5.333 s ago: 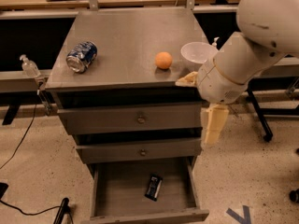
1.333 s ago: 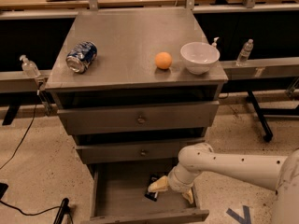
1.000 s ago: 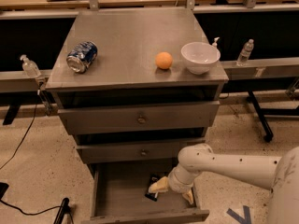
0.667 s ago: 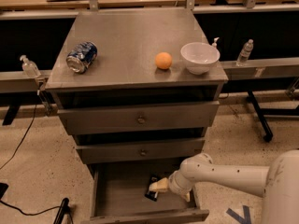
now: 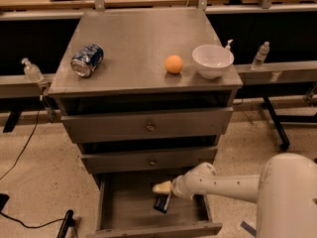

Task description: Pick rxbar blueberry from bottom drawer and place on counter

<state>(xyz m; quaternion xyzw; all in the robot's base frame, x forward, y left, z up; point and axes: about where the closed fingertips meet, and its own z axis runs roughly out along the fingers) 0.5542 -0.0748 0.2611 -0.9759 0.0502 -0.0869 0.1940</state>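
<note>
The bottom drawer [image 5: 115, 202] is pulled open at the foot of the cabinet. My arm reaches into it from the right. My gripper [image 5: 162, 188] is low inside the drawer, right of its middle, and is open at the top end of the rxbar blueberry [image 5: 161, 204], a small dark bar just below the cream fingertips. The bar is near the drawer floor. The grey counter [image 5: 133, 38] on top of the cabinet is far above the gripper.
On the counter lie a blue-and-silver soda can [image 5: 87, 60] at the left, an orange [image 5: 174, 64] and a white bowl [image 5: 212, 60] at the right. The two upper drawers [image 5: 148, 127] are closed. Bottles stand on side ledges; a cable runs on the floor at the left.
The arm came down from beside the cabinet into the bottom drawer. In the last second its elbow rose slightly and the gripper stayed at the bar, shifting slightly up and left.
</note>
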